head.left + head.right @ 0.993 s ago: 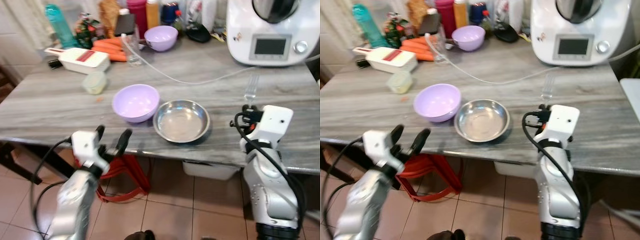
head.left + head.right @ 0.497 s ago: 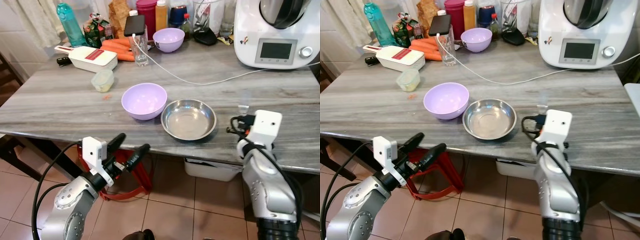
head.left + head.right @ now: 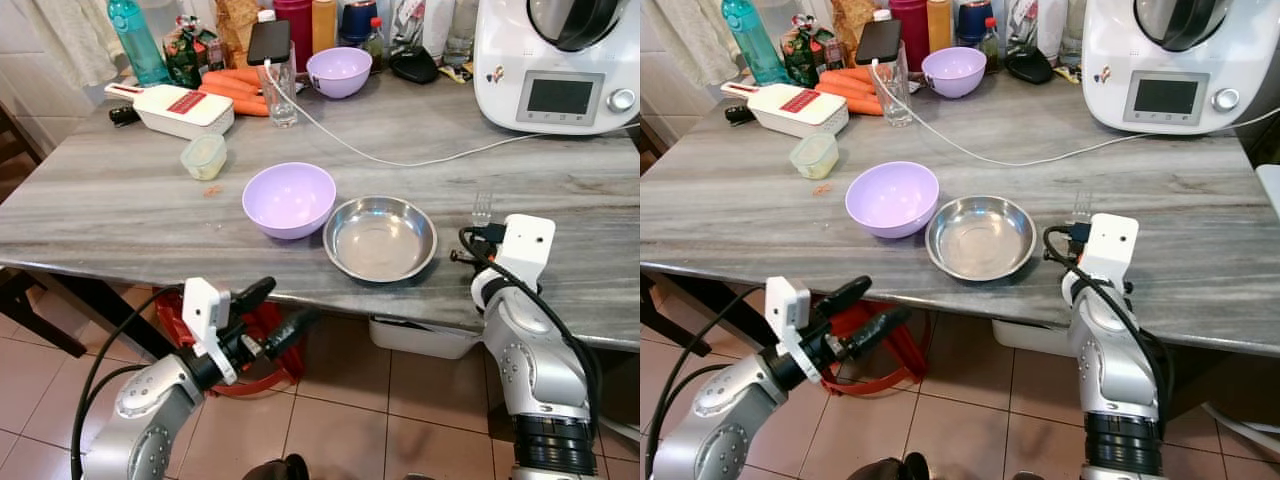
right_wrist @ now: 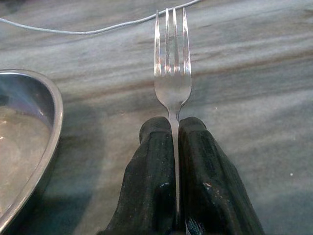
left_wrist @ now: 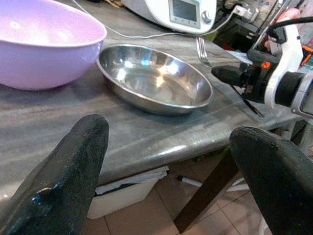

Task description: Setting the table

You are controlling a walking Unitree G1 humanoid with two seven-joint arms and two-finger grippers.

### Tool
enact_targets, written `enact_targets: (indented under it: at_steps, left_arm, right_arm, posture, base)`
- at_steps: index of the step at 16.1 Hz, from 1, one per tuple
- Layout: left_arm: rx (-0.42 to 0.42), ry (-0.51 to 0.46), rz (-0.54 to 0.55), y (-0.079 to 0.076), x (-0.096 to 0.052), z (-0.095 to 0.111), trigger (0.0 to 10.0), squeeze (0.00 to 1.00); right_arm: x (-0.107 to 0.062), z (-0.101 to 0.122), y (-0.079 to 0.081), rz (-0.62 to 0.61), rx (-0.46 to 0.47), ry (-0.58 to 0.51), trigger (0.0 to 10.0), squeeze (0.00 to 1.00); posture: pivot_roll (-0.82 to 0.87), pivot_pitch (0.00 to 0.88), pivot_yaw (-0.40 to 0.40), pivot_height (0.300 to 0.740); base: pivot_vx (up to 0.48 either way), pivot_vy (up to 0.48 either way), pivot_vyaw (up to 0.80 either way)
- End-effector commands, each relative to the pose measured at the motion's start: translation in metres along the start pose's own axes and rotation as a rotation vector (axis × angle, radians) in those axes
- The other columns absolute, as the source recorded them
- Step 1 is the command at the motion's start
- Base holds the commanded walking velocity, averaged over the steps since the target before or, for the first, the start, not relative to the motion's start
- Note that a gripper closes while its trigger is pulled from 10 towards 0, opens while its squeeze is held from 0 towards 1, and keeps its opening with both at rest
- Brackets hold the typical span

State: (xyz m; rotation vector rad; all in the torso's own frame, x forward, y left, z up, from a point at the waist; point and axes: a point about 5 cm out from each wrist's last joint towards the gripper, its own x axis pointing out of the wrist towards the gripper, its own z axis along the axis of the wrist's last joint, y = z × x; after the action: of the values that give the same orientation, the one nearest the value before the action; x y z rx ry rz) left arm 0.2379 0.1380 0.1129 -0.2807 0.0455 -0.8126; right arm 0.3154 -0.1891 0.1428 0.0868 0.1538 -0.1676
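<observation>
— Beside the steel plate (image 3: 380,238), on its right, we've got the fork (image 4: 172,73) pinched in the right gripper (image 4: 174,147); fingers pressed tight on the neck just below the tines, which point away from us over the table (image 3: 120,210).

— How'll it handle?

— Light, stiff, thin metal, prob. slippery. Our grip is narrow, so we reckon it could pivot if bumped. It seems to sit low, near the tabletop, but can't tell if it's touching. Holding the neck seems OK for laying it flat next to the plate.

— Left gripper (image 3: 268,318)?

— Fingers spread, holding nothing, just off the table edge in front of the purple bowl (image 3: 289,198).
</observation>
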Motion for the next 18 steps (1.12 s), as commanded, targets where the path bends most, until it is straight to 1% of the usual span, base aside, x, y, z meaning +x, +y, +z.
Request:
enact_targets:
  at_steps: [1, 4, 8, 12, 14, 18]
  left_arm:
    - [0.014, 0.010, -0.013, -0.001, -0.002, 0.002, 10.0, 0.00]
    - [0.008, 0.015, -0.035, -0.004, -0.002, 0.002, 10.0, 0.00]
    - [-0.011, 0.029, -0.128, -0.012, 0.000, 0.002, 10.0, 0.00]
    - [-0.011, 0.029, -0.128, -0.012, 0.000, 0.002, 10.0, 0.00]
    - [0.001, 0.042, -0.158, -0.015, 0.003, 0.001, 10.0, 0.00]
    - [-0.003, 0.051, -0.161, -0.014, 0.003, -0.001, 10.0, 0.00]
  right_arm:
    - [0.002, -0.002, 0.005, 0.016, 0.007, 0.025, 10.0, 0.00]
    - [0.003, -0.005, 0.004, 0.005, 0.005, 0.043, 10.0, 0.00]
    - [0.008, -0.005, 0.000, -0.003, -0.003, 0.044, 10.0, 0.00]
    - [0.008, -0.005, 0.000, -0.003, -0.003, 0.044, 10.0, 0.00]
    - [0.014, -0.004, -0.002, -0.011, -0.006, 0.043, 10.0, 0.00]
    - [0.017, -0.005, -0.003, -0.019, -0.005, 0.044, 10.0, 0.00]
  posture:
    - [-0.09, 0.125, 0.098, 0.740]
    - [-0.09, 0.131, 0.100, 0.740]
    - [-0.09, 0.128, 0.102, 0.740]
    - [-0.09, 0.128, 0.102, 0.740]
    - [-0.09, 0.128, 0.106, 0.740]
    - [-0.09, 0.129, 0.107, 0.740]
  base:
    - [0.000, 0.000, 0.00]
    - [0.000, 0.000, 0.00]
    - [0.000, 0.000, 0.00]
    - [0.000, 0.000, 0.00]
    - [0.000, 0.000, 0.00]
    - [0.000, 0.000, 0.00]
